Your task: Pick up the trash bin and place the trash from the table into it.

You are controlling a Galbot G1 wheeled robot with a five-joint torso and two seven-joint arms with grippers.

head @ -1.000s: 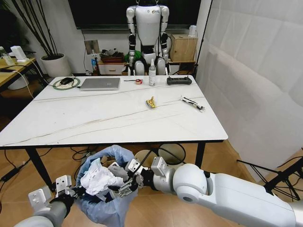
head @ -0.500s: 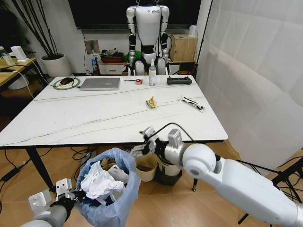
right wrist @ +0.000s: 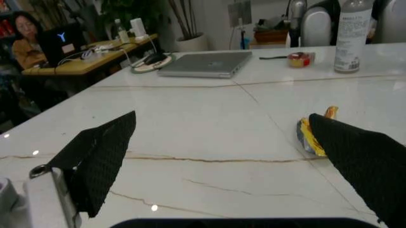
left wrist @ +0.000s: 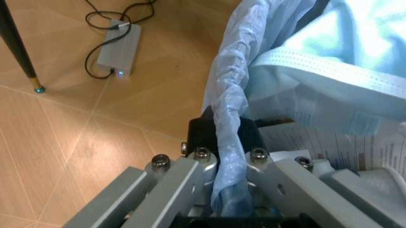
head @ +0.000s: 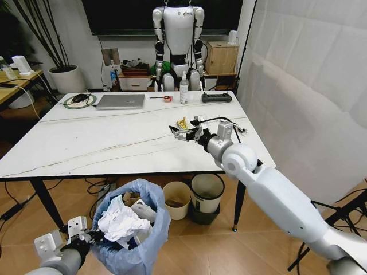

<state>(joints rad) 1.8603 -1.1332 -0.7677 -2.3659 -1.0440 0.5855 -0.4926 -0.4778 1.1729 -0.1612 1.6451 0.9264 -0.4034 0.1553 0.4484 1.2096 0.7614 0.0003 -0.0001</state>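
Over the desk (head: 114, 143): my right gripper (head: 182, 133) spread wide beside the yellow wrapper (head: 183, 124).
Below: my left gripper (left wrist: 222, 190) apparently clamping the trash bin (head: 133, 229) rim.

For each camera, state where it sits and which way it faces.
Head view: from the robot's head, down on the table; right gripper over it, left gripper at the trash bin.
Left wrist view: along the left gripper, clamped on the bin's bag rim.
Right wrist view: between open fingers, across the table.
Shared: yellow wrapper, laptop.
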